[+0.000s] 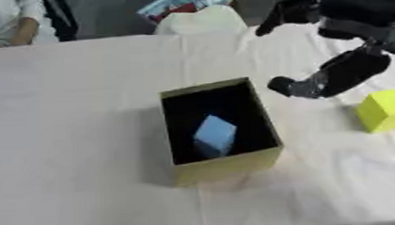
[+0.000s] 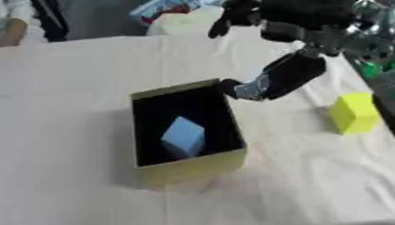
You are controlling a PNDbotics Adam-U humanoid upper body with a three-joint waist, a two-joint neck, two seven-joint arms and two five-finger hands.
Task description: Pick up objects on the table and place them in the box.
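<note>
A lab or demo room, likely; cloth-covered table (image 1: 77, 114) (white, creased); clutter (image 1: 189, 1) behind it.

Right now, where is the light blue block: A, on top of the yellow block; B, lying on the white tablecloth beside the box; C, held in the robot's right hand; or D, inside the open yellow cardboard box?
D: the light blue block lies tilted on the dark floor of the open yellow cardboard box, within its walls.
</note>
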